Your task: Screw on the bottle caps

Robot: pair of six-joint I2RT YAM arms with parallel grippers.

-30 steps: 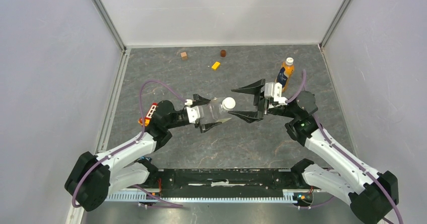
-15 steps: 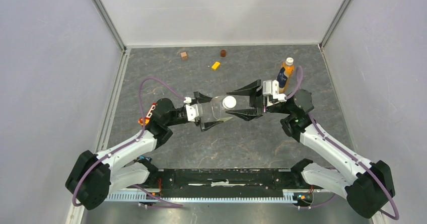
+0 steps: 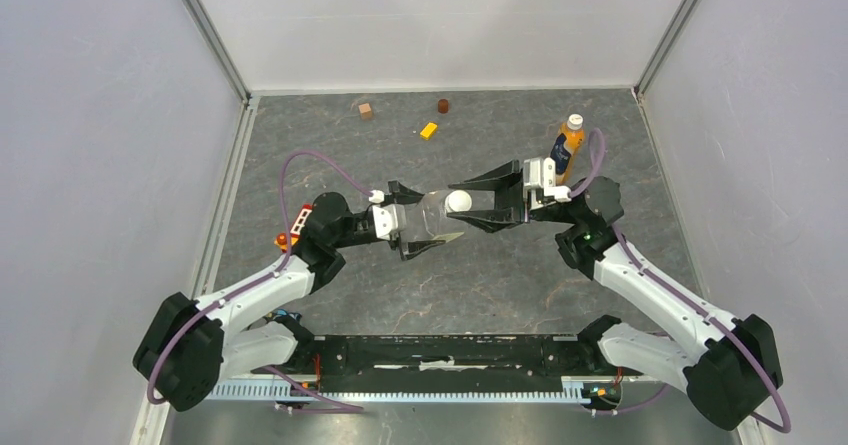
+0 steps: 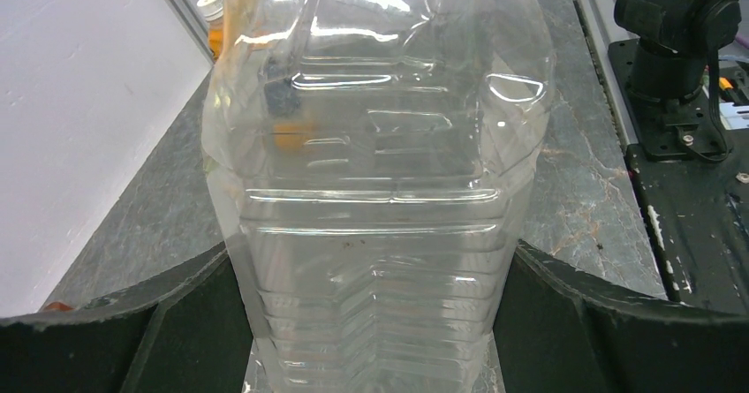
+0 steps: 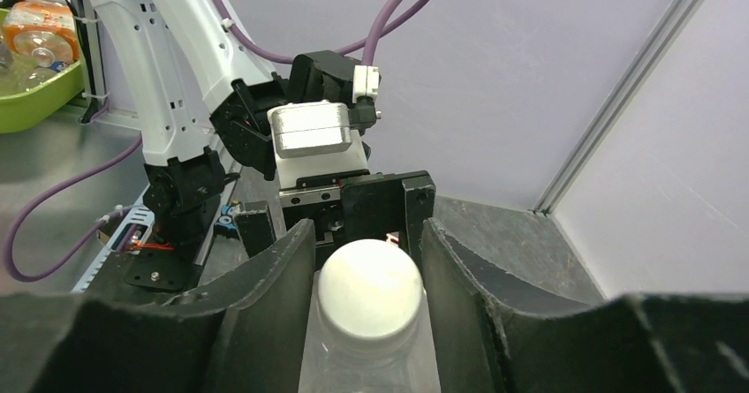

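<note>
My left gripper (image 3: 435, 220) is shut on the body of the larger clear bottle (image 3: 425, 213) and holds it tilted, neck toward the right arm. The bottle fills the left wrist view (image 4: 371, 190) between both fingers (image 4: 177, 322). A white bottle cap (image 3: 458, 200) sits on its neck. My right gripper (image 3: 462, 203) is closing round this cap (image 5: 369, 287); its fingers (image 5: 265, 296) are on both sides. The small orange bottle (image 3: 565, 147) stands upright at the back right with a white cap (image 3: 574, 122) on it.
A brown cube (image 3: 366, 111), a dark brown cylinder (image 3: 443, 105) and a yellow block (image 3: 429, 130) lie near the back wall. A red-orange piece (image 3: 292, 229) lies beside my left arm. A green bin (image 5: 35, 66) shows beyond the table.
My right gripper stayed at the capped neck and its wide-open jaws began to close round the cap. The left gripper kept hold of the clear bottle.
</note>
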